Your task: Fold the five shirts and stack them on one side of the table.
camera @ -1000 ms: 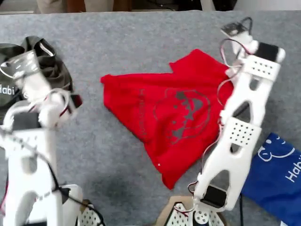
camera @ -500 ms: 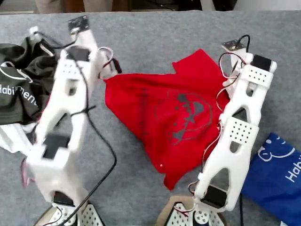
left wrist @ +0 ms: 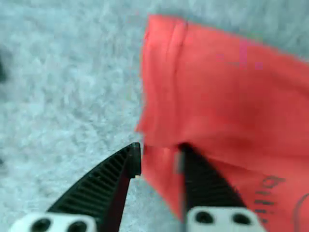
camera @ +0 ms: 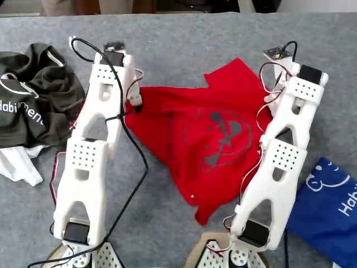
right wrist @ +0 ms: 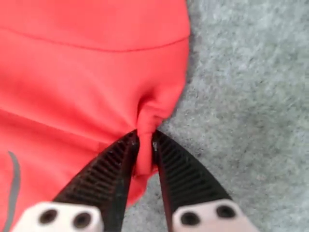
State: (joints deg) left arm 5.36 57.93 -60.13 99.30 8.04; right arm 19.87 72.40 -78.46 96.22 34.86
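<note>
At the upper left of the high view a dark green shirt [camera: 42, 92] lies crumpled on the grey worktop [camera: 167, 39], with a white shirt [camera: 17, 167] poking out from under its lower edge; neither is folded. Just right of them the left arm stretches up the frame, and the left gripper [camera: 135, 104] sits at the left corner of the red shirt [camera: 206, 139]. In the left wrist view its jaws stand apart, one over bare worktop and the other over the cloth, so the hem runs between them without being pinched. The red shirt itself is spread print-up across the middle of the frame, widest along its upper edge from this left corner to the right one, and tapering to a point at lower centre. At that right corner the right gripper [right wrist: 145, 140] is clamped on a small raised fold of the red cloth. At the lower right edge a blue shirt [camera: 329, 204] waits, well apart from both. The next move likely turns on the left side: the cloth lies inside the parted jaws, so closing there would give both arms a corner along the shirt's long upper edge.
</note>
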